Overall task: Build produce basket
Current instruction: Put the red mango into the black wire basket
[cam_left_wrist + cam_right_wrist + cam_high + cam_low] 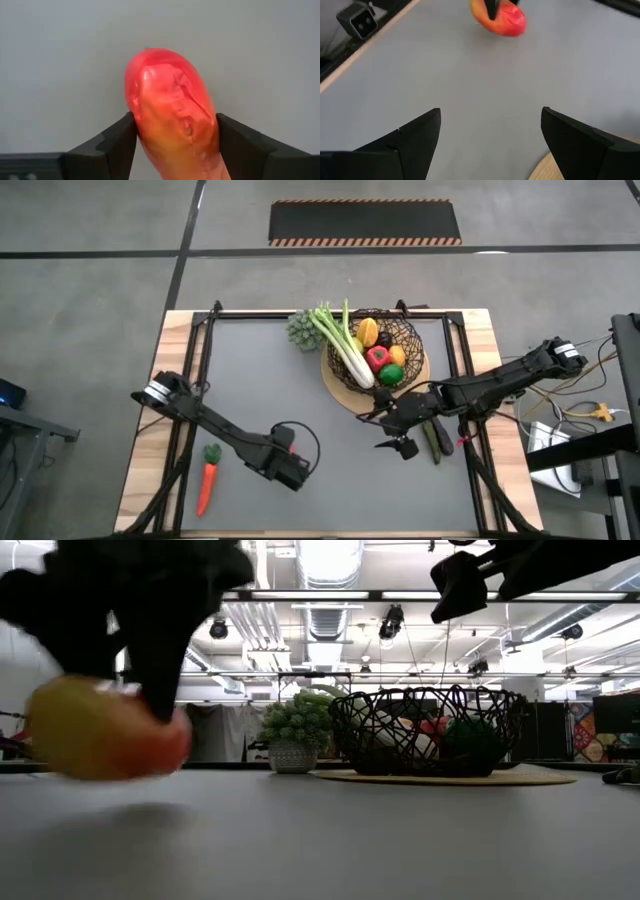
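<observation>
Left wrist view has my left gripper's fingers (107, 145) pressed on both flanks of a red-yellow mango-like fruit (172, 107), low over the grey table (260, 370) near its front, long axis running straight out between them, red end forward. I'd call this the pick step: next I need a lift and carry to the basket (385, 345) at the back right. Right gripper (405, 445) hovers beside it, fingers apart

The right gripper (490, 135) hangs wide open over the grey table (470, 75); far ahead, dark fingers (492, 7) straddle a red-yellow fruit (502, 19).
</observation>
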`<state>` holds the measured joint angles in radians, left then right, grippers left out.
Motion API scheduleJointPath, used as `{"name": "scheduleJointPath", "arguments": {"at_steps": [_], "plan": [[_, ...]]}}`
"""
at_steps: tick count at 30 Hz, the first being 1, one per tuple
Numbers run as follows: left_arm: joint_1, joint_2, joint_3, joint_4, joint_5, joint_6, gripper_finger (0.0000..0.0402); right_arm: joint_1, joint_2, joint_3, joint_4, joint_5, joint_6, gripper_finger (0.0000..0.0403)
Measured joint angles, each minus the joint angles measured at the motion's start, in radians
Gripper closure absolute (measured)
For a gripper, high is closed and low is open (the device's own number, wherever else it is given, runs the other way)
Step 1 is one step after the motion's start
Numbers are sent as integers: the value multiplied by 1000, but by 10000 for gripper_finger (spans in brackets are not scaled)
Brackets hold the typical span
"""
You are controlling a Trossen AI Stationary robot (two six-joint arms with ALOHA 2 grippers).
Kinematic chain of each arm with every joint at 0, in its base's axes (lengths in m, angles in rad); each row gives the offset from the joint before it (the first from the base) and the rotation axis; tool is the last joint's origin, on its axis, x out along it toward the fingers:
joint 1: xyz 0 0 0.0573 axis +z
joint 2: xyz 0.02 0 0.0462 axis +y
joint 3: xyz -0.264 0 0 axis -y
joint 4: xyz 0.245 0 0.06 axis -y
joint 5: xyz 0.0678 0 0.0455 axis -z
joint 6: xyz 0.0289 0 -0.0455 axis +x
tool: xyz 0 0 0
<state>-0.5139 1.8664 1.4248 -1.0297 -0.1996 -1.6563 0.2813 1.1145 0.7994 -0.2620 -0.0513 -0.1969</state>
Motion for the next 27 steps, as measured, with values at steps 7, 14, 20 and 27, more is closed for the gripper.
{"name": "scheduleJointPath", "arguments": {"at_steps": [7, 14, 20, 27], "plan": [[19, -106, -2, 51, -290, 316, 180, 0, 0, -9, 38, 3, -17, 78], [43, -211, -71, 331, -484, 777, 181, 0, 0, -28, 152, 2, -66, 78], [62, -289, -209, 703, -485, 1169, 181, 0, 0, -72, 346, 17, -69, 78], [66, -363, -421, 1170, -483, 1554, 182, -9, 0, -206, 817, 106, -14, 78]]}}
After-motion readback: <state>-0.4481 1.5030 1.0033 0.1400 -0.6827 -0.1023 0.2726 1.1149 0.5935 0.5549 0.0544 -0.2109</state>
